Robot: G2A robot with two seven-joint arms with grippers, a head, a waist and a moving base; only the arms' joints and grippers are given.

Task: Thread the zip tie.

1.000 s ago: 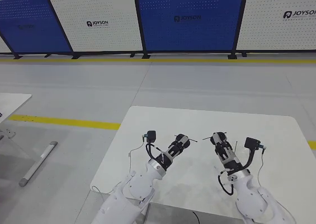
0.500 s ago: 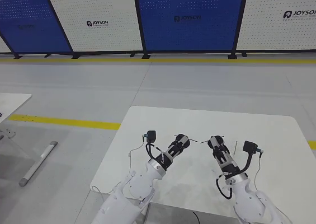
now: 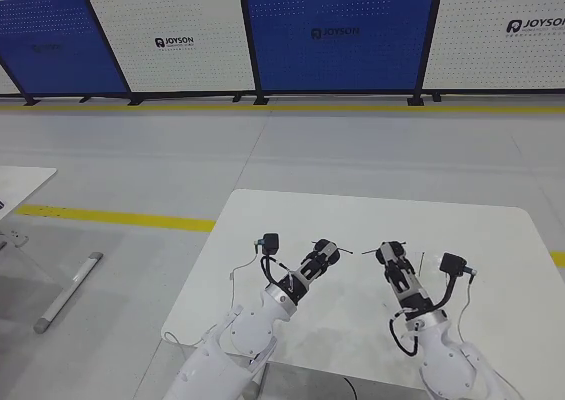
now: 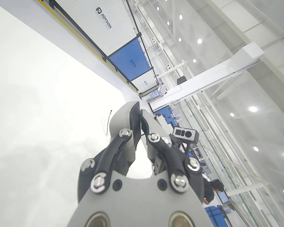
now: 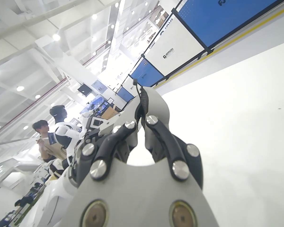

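My right gripper [image 5: 144, 92] [image 3: 388, 249] is shut on a thin black zip tie [image 5: 136, 85]. The tie's small square head pokes out past the fingertips and points across at the left gripper. My left gripper [image 4: 140, 108] [image 3: 326, 249] hovers over the white table [image 3: 362, 215] a short gap away, fingers pressed together. Another thin black zip tie is pinched in it. A third black zip tie [image 4: 108, 122] [image 3: 421, 262] lies flat on the table beside the right arm.
The white table's far edge [image 3: 382, 197] and left edge border bare grey floor. Another table [image 3: 2, 190] stands at the far left. Blue and white panels [image 3: 342, 45] line the back of the room.
The right arm has shifted slightly, first toward the left gripper and then a little back. The left arm has kept still.
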